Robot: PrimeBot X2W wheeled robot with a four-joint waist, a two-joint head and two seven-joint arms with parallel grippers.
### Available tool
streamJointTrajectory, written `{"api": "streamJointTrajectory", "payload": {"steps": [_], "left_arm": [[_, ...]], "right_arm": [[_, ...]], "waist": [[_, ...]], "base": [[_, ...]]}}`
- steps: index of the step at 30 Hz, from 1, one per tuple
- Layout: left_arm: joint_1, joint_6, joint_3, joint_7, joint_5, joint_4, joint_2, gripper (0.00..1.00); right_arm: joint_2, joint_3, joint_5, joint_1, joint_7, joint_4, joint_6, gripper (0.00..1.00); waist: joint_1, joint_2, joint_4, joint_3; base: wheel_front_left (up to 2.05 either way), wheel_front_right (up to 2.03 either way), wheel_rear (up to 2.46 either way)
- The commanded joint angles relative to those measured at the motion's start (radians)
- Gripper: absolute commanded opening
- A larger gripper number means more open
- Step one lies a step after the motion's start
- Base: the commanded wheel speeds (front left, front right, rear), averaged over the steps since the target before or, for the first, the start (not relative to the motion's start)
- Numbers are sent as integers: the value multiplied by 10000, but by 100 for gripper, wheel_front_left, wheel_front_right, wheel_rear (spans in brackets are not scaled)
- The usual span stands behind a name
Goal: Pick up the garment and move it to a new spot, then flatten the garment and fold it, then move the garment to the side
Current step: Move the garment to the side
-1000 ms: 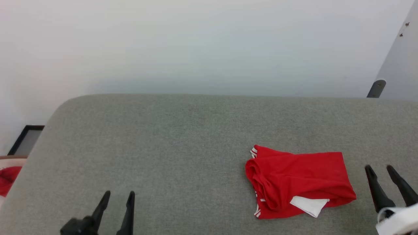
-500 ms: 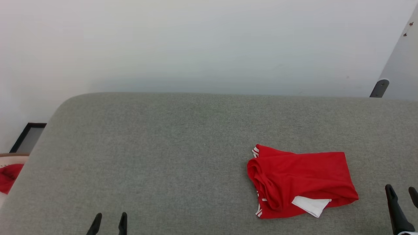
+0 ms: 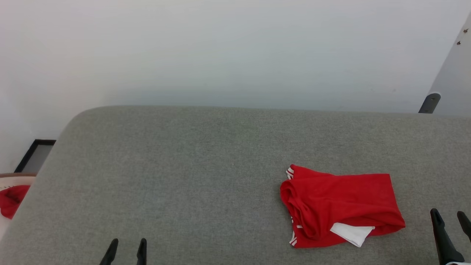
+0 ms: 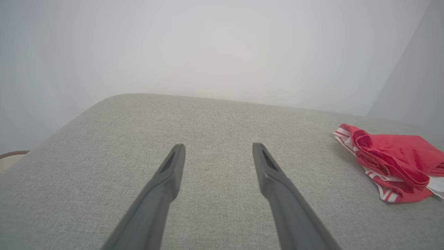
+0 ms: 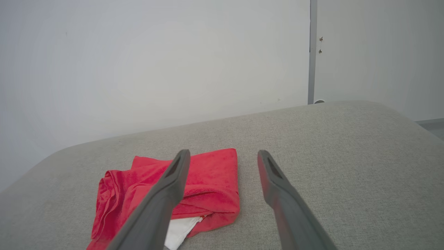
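The garment, a red jersey folded into a compact bundle with white-striped trim and a white sleeve corner sticking out, lies on the grey padded surface right of centre. It also lies at the right edge of the left wrist view and at lower left of the right wrist view. My left gripper stands open at the bottom left, far from the garment, fingers apart over bare fabric. Open too, my right gripper sits at the bottom right, just right of the garment, holding nothing.
A plain pale wall rises behind the padded surface. At the far left, below the surface's edge, a small red cloth lies in a pale container, with a dark frame on the floor behind it. A door edge stands at right.
Both grippers have drawn back toward the bottom edge, so less of each shows. The camera shifted slightly. The garment has not moved.
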Motion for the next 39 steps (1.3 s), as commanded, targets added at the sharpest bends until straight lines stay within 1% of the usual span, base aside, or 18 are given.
{"api": "streamJointTrajectory", "payload": {"steps": [1, 7, 10, 13, 15, 17, 19, 22, 24, 27, 29, 32, 35, 39], "left_arm": [[75, -11, -6, -38, 34, -46, 30, 100], [59, -13, -14, -38, 40, -76, 2, 100], [11, -1, 21, -38, 2, -73, -62, 100], [-208, -3, -60, -38, 50, 12, -113, 100], [-364, -4, -112, -38, 44, 32, -161, 100], [-491, -6, -178, -38, 33, 67, -215, 100], [-595, -9, -297, -38, 19, 189, -233, 100], [-912, -14, -487, -38, 12, 330, -270, 100], [-1168, -16, -550, -38, 0, 380, -317, 100], [-1611, -19, -662, -38, -7, 444, -366, 100], [-1980, -18, -810, -38, 7, 480, -363, 100], [-2441, -19, -964, -40, -21, 509, -353, 100], [-2853, -20, -1072, -38, -46, 543, -360, 100], [-3244, -20, -1186, -38, -66, 641, -334, 100]], "right_arm": [[53, -51, -61, 66, 26, -45, 0, 100], [33, 114, -107, -114, 197, -60, 0, 100], [-258, 409, -125, -511, 576, 17, 0, 100], [-696, 600, -71, -1195, 1285, 266, 0, 100], [-1089, 835, -47, -1758, 2015, 487, 0, 100], [-1482, 1164, 198, -2351, 3023, 790, 0, 100], [-1905, 1632, 495, -2894, 4354, 1163, 0, 100], [-2336, 2042, 1051, -3714, 6311, 1702, 0, 100], [-2493, 2031, 1360, -4227, 7432, 2071, -2, 100], [-2564, 2139, 1633, -5004, 8825, 2381, -2, 100], [-2564, 2145, 1557, -5503, 9356, 2599, -2, 100], [-2458, 2242, 1221, -6036, 9786, 3000, -2, 100], [-2429, 2604, 830, -6363, 9896, 3315, -2, 100], [-2232, 2986, 1066, -6380, 10087, 3793, 0, 100]], "waist": [[0, -1, 14, -15], [0, -1, 67, 0], [0, -1, 28, 71], [0, -1, 57, 160], [0, -1, 87, 245], [0, -1, 111, 373], [0, -1, 113, 528], [0, -1, 193, 907], [0, -1, 274, 1277], [0, -1, 382, 1917], [0, -1, 474, 2323], [0, -1, 611, 2849], [0, -1, 739, 3259], [0, -1, 847, 3598]], "base": [[0, 0, 0], [0, 0, 0], [0, 0, 0], [0, 0, 0], [0, 0, 0], [0, 0, 0], [0, 0, 0], [0, 0, 0], [0, 0, 0], [0, 0, 0], [0, 0, 0], [0, 0, 0], [0, 0, 0], [0, 0, 0]]}}
